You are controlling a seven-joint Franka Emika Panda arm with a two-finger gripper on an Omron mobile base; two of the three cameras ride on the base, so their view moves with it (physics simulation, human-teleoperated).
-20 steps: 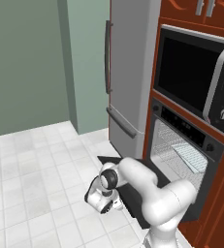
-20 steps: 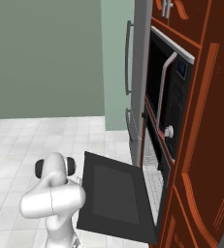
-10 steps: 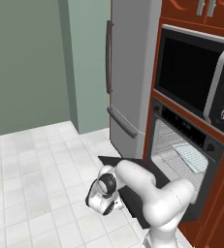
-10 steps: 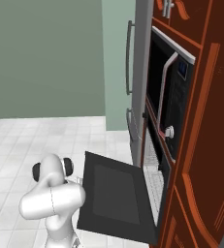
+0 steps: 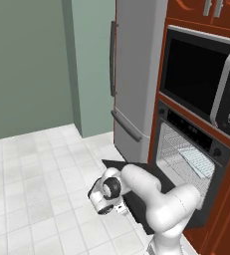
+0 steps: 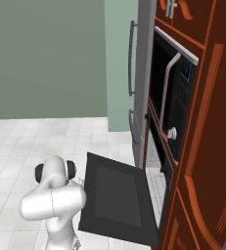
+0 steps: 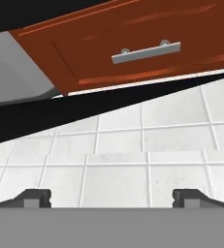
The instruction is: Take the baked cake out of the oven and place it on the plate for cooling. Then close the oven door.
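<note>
Jaws are standing wide apart with nothing between them: in the hand view the two dark fingertips (image 7: 33, 197) are sitting at opposite ends of the bottom edge, with bare white floor tiles (image 7: 133, 160) showing between. The gripper (image 7: 112, 198) is hanging low beside the oven door (image 6: 115, 196), below its outer edge, pointing at the floor and the base cabinetry rather than into the oven (image 5: 186, 164).

Judgement: the hand is carrying nothing and is positioned under the lowered door, so this looks like the closing step, with the arm getting beneath the panel to lift it. Whether the cake is already out I cannot tell; no cake or plate is visible on the wire rack (image 5: 193, 160) or elsewhere.

View differences, all relative to the oven door:
- Left base view is looking into the pale cavity behind the door and showing the rack, plus the microwave (image 5: 203, 87) above and the grey refrigerator (image 5: 134, 74) beside it. The wrist is sitting just off the door's front corner.
- Right base view is showing the door's broad inner face from the side and above, its dark window facing up, open to near horizontal and tilted slightly.
- Hand view is adding a red-brown drawer (image 7: 133, 48) with a silver bar handle (image 7: 146, 52) below the door, and the door's black underside crossing diagonally.
</note>
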